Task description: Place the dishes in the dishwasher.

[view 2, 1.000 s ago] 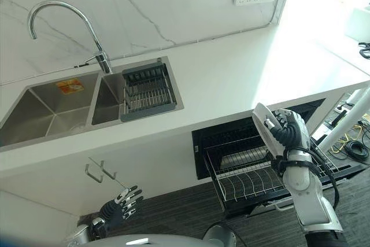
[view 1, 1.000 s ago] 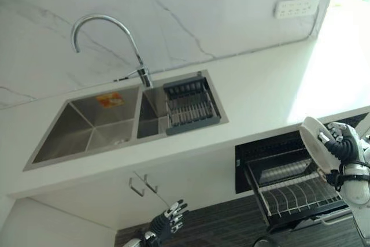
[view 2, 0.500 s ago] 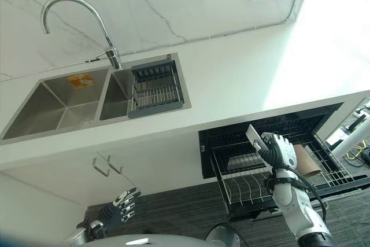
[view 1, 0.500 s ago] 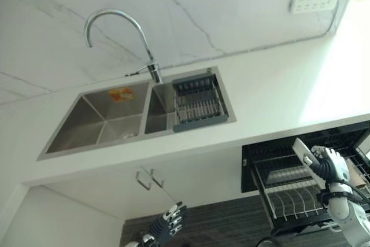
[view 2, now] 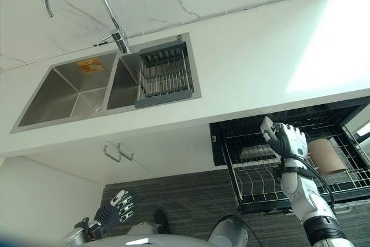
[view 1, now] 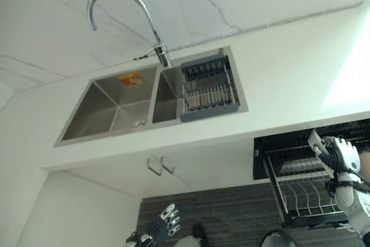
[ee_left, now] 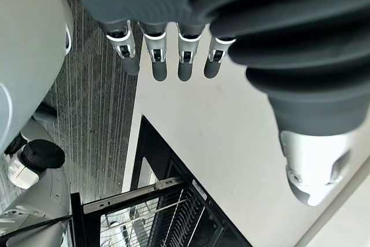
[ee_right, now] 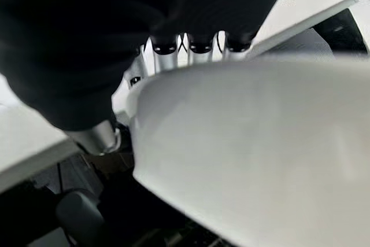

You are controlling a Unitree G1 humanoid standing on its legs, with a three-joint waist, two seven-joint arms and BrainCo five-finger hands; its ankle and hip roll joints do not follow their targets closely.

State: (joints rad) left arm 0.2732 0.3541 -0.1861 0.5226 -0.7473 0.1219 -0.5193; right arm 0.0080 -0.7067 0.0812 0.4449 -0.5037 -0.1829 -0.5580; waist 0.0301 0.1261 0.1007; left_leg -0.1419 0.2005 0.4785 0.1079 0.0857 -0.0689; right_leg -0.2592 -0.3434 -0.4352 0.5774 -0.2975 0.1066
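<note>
**White plate held over the pulled-out dishwasher rack**

A white plate (view 2: 266,129) is gripped in the right hand (view 2: 289,142), fingers and thumb curled round its edge, and it is held tilted, edge-up, above the wire rack (view 2: 260,180) of the dishwasher (view 2: 231,134). The rack is drawn out from the dark opening under the front edge of the white counter (view 2: 254,79), towards its right end. In the right wrist view the plate (ee_right: 260,143) is seen from very close, with the silver fingers (ee_right: 165,56) laid along its far rim. A brown cylindrical item (view 2: 324,155) is seen lying in the rack just beside the hand, on its right (what it is cannot be told).

The left hand (view 1: 165,224) is hung low near the dark striped floor (view 1: 231,212), well apart from the dishwasher, its fingers (ee_left: 156,56) straight and relaxed and nothing held in them.

Up on the counter, a double steel sink (view 1: 110,114) is set near the back wall, with a curved tap (view 1: 124,10) rising behind the divider. A grey drainer basket (view 1: 209,88) is seated in the sink's right basin. Two handles (view 1: 161,166) are seen on the cupboard front below the sink.
</note>
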